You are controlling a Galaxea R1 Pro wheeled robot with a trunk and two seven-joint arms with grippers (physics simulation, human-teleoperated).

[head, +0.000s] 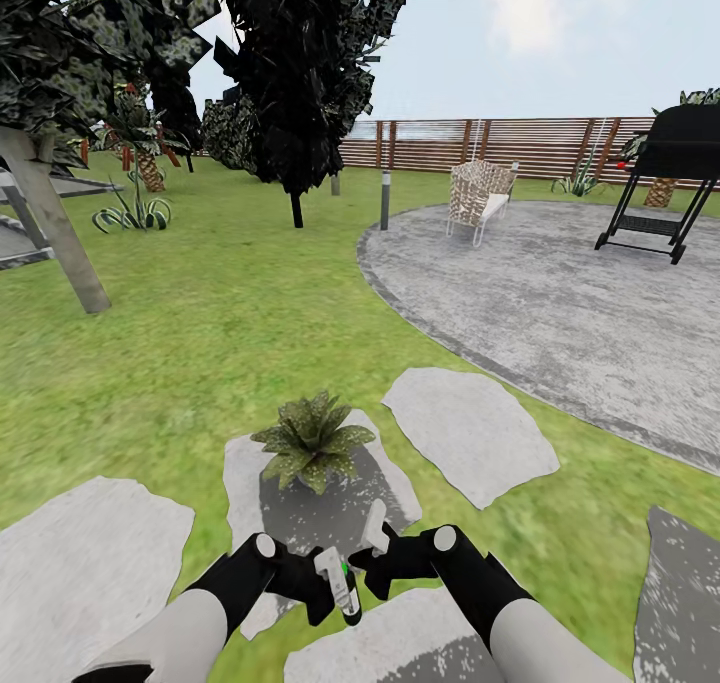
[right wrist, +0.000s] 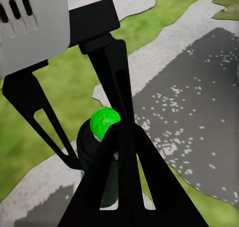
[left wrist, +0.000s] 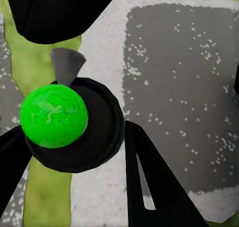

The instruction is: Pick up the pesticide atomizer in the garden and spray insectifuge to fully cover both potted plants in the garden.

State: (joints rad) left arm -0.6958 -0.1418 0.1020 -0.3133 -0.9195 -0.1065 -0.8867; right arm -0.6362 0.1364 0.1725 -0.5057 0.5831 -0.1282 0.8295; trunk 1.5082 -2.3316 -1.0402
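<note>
Low in the head view, my left gripper (head: 335, 598) is shut on the pesticide atomizer (head: 346, 588), a slim dark body with a bright green cap. In the left wrist view the atomizer (left wrist: 54, 115) sits between both black fingers (left wrist: 154, 187). My right gripper (head: 366, 571) meets it from the other side, its fingers drawn together beside the green cap (right wrist: 104, 121). One potted plant (head: 313, 446), a low rosette of pointed leaves, stands on a stepping stone (head: 240, 468) just ahead of the grippers. Whitish specks of sunlight dot the dark shadowed stone, and the leaves look pale-flecked.
More stepping stones (head: 470, 433) lie on the lawn around me. A grey paved circle (head: 560, 303) to the right holds a wicker chair (head: 480, 198) and a black grill (head: 665, 178). A leaning trunk (head: 60, 233), a short post (head: 385, 200) and the slatted fence (head: 450, 143) stand farther off.
</note>
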